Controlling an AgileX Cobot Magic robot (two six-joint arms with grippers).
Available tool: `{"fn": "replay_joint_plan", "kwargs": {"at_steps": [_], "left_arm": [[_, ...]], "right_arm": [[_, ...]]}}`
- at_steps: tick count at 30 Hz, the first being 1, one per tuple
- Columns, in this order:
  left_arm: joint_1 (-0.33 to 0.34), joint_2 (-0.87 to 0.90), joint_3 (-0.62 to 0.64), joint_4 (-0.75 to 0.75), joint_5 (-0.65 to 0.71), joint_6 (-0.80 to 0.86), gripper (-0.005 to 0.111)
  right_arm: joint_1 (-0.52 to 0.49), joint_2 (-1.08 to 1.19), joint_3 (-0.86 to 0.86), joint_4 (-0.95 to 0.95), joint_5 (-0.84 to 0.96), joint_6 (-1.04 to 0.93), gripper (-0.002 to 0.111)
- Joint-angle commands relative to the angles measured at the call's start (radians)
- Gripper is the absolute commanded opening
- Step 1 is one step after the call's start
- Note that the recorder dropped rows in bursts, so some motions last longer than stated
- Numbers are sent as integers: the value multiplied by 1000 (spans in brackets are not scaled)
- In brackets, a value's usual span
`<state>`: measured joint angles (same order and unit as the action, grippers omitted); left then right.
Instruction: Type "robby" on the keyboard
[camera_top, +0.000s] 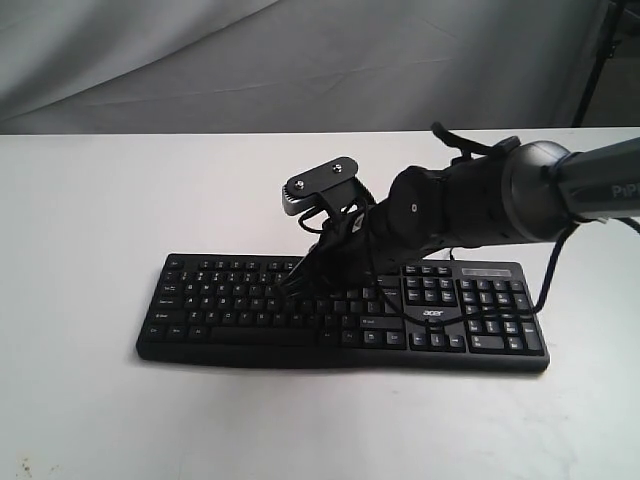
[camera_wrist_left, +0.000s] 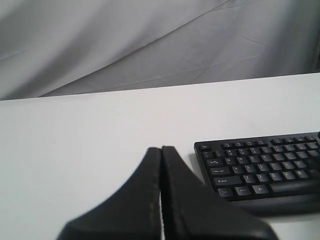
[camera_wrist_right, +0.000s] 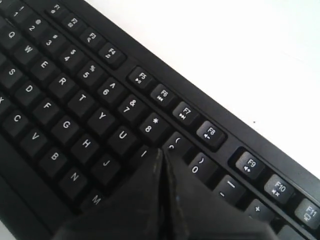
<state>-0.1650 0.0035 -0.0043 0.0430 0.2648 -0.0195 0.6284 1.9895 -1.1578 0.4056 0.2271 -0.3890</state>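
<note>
Exterior view, from the left: the white bench (camera_top: 90, 220) carries the wide flat black keyboard with white-lettered keys (camera_top: 215, 305) in the lower middle of the frame, its long axis running left to right. The right claw (camera_top: 297, 284) points down onto the letter block just left of centre. It hangs on a black arm (camera_top: 470, 205) that reaches in from the right edge. Its jaws are pinched to one point and hold nothing. In the right wrist view the tip (camera_wrist_right: 162, 152) sits just beside the 9 key (camera_wrist_right: 173, 142); whether it presses a key I cannot tell. The Y key (camera_wrist_right: 102, 116) and R key (camera_wrist_right: 62, 80) lie along that axis toward the keyboard's left end. The left claw (camera_wrist_left: 161, 150), also shut and empty, stands apart beyond that left end, so the right arm is much the nearer.
</note>
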Motion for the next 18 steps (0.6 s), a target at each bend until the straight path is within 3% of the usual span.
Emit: {"fn": "replay_joint_plan", "kwargs": {"at_steps": [1,18], "left_arm": [[-6,-3,4,5,-7,-3,0],[-6,-3,4,5,-7,-3,0]], "right_arm": [[-3,10,4,-13,-9,2,0],[-3,42,4,-17,-20,2,0]]}}
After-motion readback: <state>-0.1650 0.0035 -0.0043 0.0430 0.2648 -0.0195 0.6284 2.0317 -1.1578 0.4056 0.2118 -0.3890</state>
